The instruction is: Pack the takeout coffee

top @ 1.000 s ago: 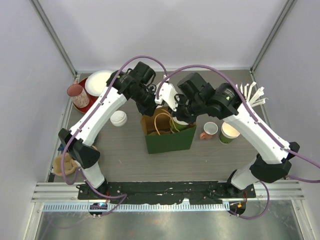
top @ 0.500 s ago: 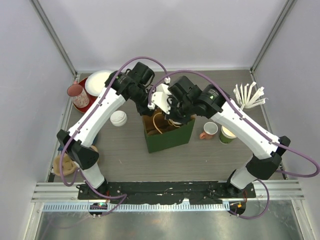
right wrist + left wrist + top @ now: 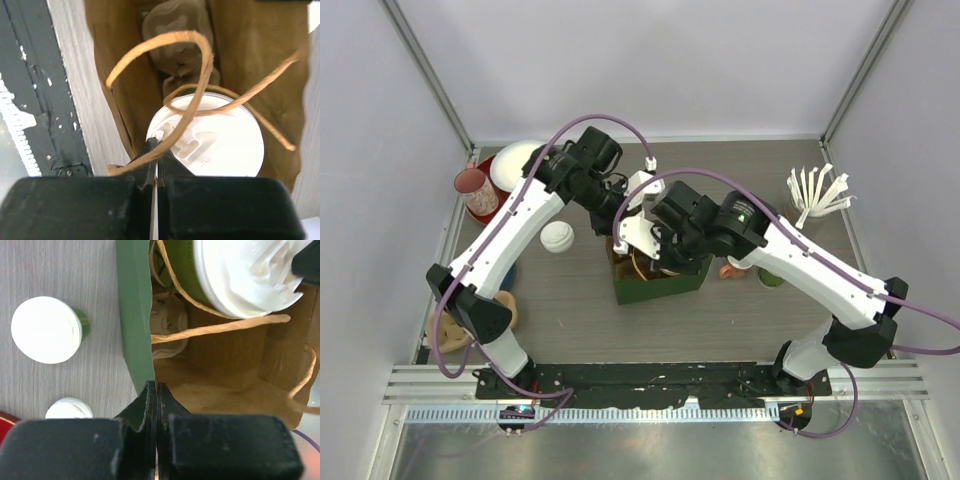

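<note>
Swinging centreward, right claw pinching a lidded cup now lowers it into the bag; left claw clamps its edge.

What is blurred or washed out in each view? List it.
Left wrist: the left end effector at the bottom edge is out of focus, the white lid nearly blown out. Right wrist: the right end effector is likewise blurred, the paper bag's inside sharp. Top external: even light, soft shadows, no strong glare.

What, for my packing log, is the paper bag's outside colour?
The paper bag is dark green; left wrist view shows best.
</note>
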`<action>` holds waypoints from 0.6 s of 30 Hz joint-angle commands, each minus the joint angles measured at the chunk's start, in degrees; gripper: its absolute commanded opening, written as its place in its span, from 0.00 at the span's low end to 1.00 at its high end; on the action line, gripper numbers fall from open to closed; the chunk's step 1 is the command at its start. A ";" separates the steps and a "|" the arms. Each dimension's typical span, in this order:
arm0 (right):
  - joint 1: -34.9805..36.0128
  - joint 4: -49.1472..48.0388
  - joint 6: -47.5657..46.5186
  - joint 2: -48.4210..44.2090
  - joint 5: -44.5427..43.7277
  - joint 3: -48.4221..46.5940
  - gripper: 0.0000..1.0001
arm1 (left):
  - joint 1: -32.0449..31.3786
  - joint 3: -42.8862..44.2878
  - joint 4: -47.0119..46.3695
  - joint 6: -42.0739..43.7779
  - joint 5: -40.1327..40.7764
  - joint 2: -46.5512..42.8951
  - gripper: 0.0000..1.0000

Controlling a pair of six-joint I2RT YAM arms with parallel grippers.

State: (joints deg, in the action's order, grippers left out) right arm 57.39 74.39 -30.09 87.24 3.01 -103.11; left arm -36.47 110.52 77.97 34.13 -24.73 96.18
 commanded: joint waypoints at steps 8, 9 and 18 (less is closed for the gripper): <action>0.18 -3.54 -1.28 1.16 -0.55 2.92 0.01 | 0.43 -2.05 17.39 -1.70 -9.11 -1.87 0.00; 0.18 -3.99 -1.46 1.78 -0.28 2.57 0.01 | 0.43 -2.85 17.39 -1.70 -8.93 -2.40 0.00; 0.53 -1.18 0.28 5.32 5.00 -6.75 0.01 | 0.52 -5.31 17.39 -5.74 -16.84 -3.37 0.00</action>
State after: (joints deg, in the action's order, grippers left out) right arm 57.76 72.95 -31.35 94.06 5.72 -103.94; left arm -35.59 105.91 76.34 31.42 -34.89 95.39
